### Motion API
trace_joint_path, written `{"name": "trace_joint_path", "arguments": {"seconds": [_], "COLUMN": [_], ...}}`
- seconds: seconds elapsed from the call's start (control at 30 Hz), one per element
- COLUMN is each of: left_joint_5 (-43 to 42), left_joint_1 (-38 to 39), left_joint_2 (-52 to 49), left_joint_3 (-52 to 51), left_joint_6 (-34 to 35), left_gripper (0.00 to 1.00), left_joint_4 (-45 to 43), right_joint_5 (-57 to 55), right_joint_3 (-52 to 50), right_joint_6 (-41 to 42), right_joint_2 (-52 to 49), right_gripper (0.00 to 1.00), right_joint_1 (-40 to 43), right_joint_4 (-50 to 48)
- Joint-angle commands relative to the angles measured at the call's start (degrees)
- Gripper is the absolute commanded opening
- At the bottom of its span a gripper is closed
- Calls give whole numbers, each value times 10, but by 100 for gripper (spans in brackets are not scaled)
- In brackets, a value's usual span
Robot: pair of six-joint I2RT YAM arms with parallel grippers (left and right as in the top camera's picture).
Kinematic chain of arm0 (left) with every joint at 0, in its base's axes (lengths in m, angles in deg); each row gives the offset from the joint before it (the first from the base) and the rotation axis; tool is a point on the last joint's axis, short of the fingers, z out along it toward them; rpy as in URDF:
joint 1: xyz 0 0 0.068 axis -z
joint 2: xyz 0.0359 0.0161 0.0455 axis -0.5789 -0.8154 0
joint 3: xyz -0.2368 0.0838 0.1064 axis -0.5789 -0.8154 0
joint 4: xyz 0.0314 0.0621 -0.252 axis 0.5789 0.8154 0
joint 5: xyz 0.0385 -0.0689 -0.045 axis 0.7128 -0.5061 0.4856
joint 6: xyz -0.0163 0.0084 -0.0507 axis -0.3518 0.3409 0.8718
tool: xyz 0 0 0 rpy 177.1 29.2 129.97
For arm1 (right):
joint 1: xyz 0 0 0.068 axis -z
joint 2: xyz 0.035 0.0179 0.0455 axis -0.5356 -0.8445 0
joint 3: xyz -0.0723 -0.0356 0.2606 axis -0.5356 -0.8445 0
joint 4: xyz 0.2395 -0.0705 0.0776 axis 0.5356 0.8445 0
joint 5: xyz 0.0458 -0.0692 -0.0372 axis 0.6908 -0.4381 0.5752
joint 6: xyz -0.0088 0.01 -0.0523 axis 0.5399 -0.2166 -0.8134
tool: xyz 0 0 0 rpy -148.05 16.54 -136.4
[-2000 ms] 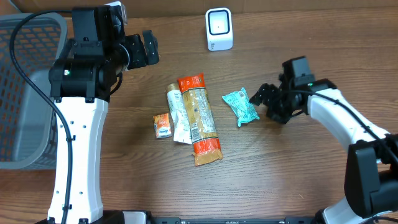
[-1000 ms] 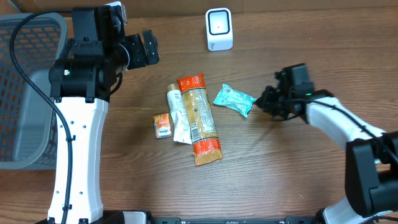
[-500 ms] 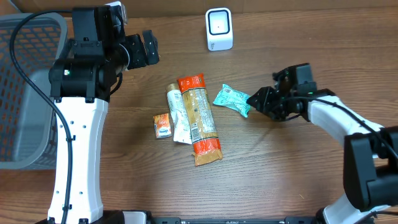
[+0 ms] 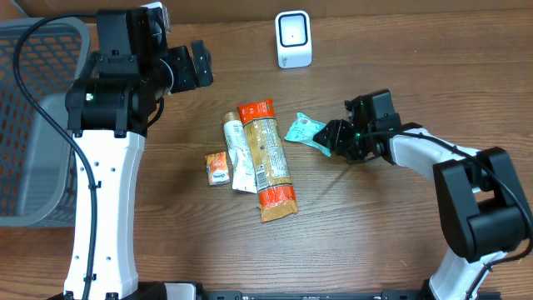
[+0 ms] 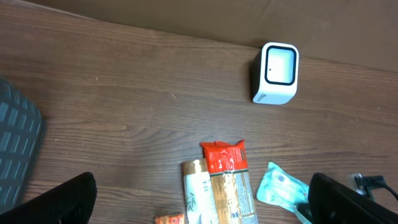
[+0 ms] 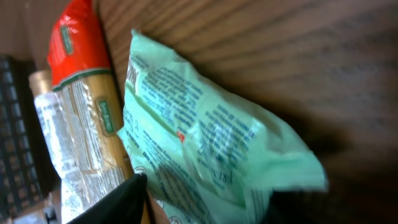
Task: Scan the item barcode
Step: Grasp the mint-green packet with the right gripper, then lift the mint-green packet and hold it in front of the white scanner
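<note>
Although it sits just left of the right arm's tip, the mint-green packet point(image 4: 305, 131) lies flat on the worktop point(image 4: 375, 242), near the middle and on the near side of the white scanner point(image 4: 293, 39). Its long axis runs roughly left to right with a slight slant, and its right end points into the right fingers point(image 6: 118, 200). These stand partly apart with that end between them; whether they press on it cannot be told. The right wrist view shows the packet's printed face up, with dense lines of dark text and a small red mark, all too blurred to read. The left fingers point(image 4: 200, 67) hang spread wide at the far left, holding nothing. Left of the mint-green packet lie a long orange-ended packet point(image 4: 266, 158), a pale tube-like packet point(image 4: 239, 154) beside it and a small orange packet point(image 4: 217, 167), their labels unreadable. A grey basket point(image 4: 33, 125) stands at the left edge
</note>
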Motion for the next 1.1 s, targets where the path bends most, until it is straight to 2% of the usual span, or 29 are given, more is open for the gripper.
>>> {"name": "trace_joint_path", "arguments": {"seconds": [0.0, 0.03, 0.1, 0.27, 0.4, 0.47, 0.53, 0.6, 0.67, 0.77, 1.07], "left_joint_5": [-4, -4, -4, -4, -4, -4, -4, -4, -4, -4, -4], "left_joint_1": [-3, -3, -3, -3, -3, -3, -3, -3, -3, -3, -3], "left_joint_2": [-1, -1, -1, -1, -1, -1, -1, -1, -1, -1, -1], "left_joint_3": [1, 1, 1, 1, 1, 1, 1, 1, 1, 1, 1], "left_joint_6": [-9, -9, -9, -9, -9, -9, -9, -9, -9, -9, -9], "left_gripper": [100, 100, 100, 100, 100, 100, 100, 100, 100, 100, 100], "left_joint_4": [-1, -1, -1, -1, -1, -1, -1, -1, -1, -1, -1], "right_joint_5": [-19, -19, -15, 47, 43, 7, -89, -190, -292, -436, -565], "right_joint_3": [3, 3, 4, 29, 129, 208, 289, 346, 381, 382, 382], "right_joint_6": [38, 42, 51, 30, -16, -53, -92, -129, -178, -258, -603], "right_joint_2": [-31, -30, -25, 30, 72, 74, 74, 74, 74, 69, -17], "right_gripper": [27, 16, 5, 4, 4, 4, 4, 4, 4, 4, 4], "right_joint_1": [0, 1, 5, 25, 29, 23, 7, -12, -36, -66, -99], "right_joint_4": [-3, -4, -4, 6, 106, 184, 255, 281, 261, 170, -71]}}
